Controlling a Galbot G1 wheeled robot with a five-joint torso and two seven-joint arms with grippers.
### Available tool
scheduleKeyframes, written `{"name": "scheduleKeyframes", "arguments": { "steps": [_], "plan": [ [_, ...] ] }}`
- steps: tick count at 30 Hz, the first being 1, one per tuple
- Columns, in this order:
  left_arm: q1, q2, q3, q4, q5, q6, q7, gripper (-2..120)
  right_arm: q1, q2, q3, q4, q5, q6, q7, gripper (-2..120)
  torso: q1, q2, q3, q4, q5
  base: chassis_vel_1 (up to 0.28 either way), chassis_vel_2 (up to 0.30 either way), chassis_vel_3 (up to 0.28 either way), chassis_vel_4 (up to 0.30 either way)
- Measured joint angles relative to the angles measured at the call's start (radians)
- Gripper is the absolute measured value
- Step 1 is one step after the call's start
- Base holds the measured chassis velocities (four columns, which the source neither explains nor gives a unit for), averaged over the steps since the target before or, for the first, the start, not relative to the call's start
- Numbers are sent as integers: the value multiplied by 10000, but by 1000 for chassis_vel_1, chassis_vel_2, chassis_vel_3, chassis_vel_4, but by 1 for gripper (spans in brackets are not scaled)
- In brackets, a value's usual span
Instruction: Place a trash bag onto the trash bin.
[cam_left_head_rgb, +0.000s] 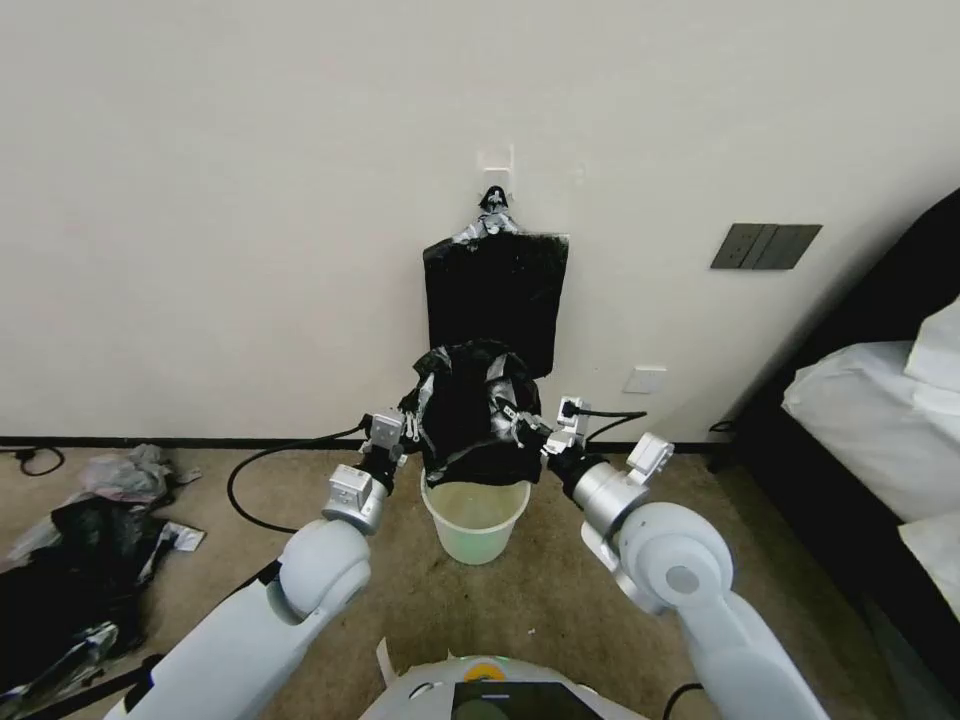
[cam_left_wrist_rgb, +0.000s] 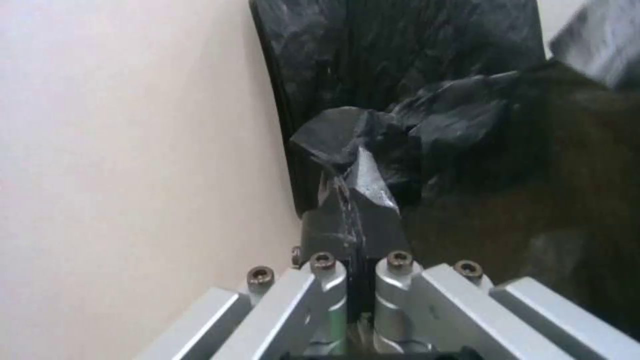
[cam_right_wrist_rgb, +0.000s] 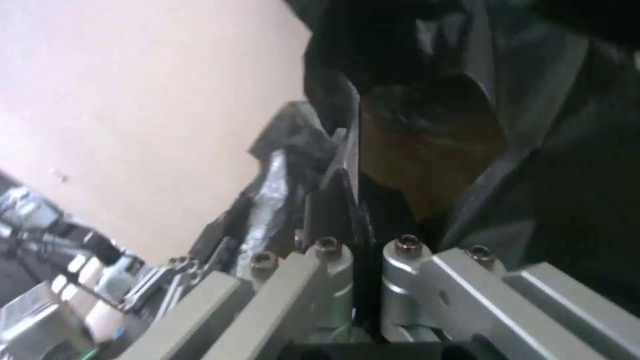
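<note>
A glossy black trash bag hangs spread between my two grippers, just above the cream-white trash bin on the carpet by the wall. Its lower edge covers the far part of the bin's rim. My left gripper is shut on the bag's left edge, and in the left wrist view its fingers pinch a crumpled fold of the bag. My right gripper is shut on the bag's right edge, with film caught between its closed fingers.
A flat bundle of black bags hangs on a wall hook right behind the bin. A heap of black and grey plastic lies on the floor at the left. A black skirting strip runs along the wall base. A bed stands at the right.
</note>
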Motion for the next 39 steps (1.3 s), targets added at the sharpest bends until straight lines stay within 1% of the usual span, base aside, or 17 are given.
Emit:
{"name": "scheduleKeyframes", "arguments": {
  "steps": [3,6,8,11,13,14,17,21,24,27,28,30,31,34,39],
  "plan": [
    [135,-165,110,163,116,1,-5,0,-507,259,-15,-377,-198,100,182,0,0,0,0,-1,1,0,0,0,0],
    [281,-316,209,332,174,8,-15,0,-848,333,39,-688,-421,144,433,0,0,-1,1,-2,2,0,0,0,0],
    [424,-484,279,523,214,16,-33,0,-1071,303,130,-870,-500,140,790,0,0,0,1,-1,1,0,0,0,0],
    [546,-641,337,720,218,24,-59,0,-1273,223,144,-902,-558,81,1006,0,0,0,0,0,1,0,0,0,0],
    [679,-803,444,969,215,35,-90,0,-1558,154,-15,-907,-757,-46,1220,0,0,0,1,-1,1,0,0,0,0],
    [679,-803,444,969,215,35,-90,0,-1558,154,-15,-907,-757,-46,1220,0,0,0,1,-1,1,0,0,0,0],
    [888,-985,576,1200,209,36,-147,0,-1859,160,-266,-930,-990,-298,1645,0,0,-1,1,0,1,0,0,0,0],
    [1260,-1034,722,1244,229,3,-175,0,-2133,116,-345,-947,-1045,-489,2007,0,0,-1,0,-1,1,0,0,0,0],
    [1493,-996,731,1241,235,-51,-179,0,-2145,128,-287,-1012,-1063,-502,2057,0,0,0,0,0,1,0,0,0,0],
    [1818,-962,639,1219,236,-100,-192,0,-2145,196,-279,-1130,-1104,-526,2082,0,0,-1,0,-1,1,0,0,0,0],
    [1973,-952,583,1198,238,-118,-198,0,-2163,236,-303,-1210,-1179,-548,2128,0,0,-1,0,2,1,0,0,0,0],
    [2431,-919,462,1107,259,-152,-204,0,-2278,323,-416,-1377,-1393,-611,2211,0,0,-1,0,1,1,0,0,0,0],
    [2431,-919,462,1107,259,-152,-204,0,-2278,323,-416,-1377,-1393,-611,2211,0,0,-1,0,1,1,0,0,0,0],
    [2980,-920,308,1075,352,-194,-229,0,-2395,429,-518,-1506,-1593,-679,2334,0,0,-1,0,1,1,0,0,0,0],
    [3295,-972,220,1127,418,-279,-288,0,-2496,478,-497,-1511,-1632,-709,2366,0,0,-1,0,-1,0,0,0,0,0]
  ]
}}
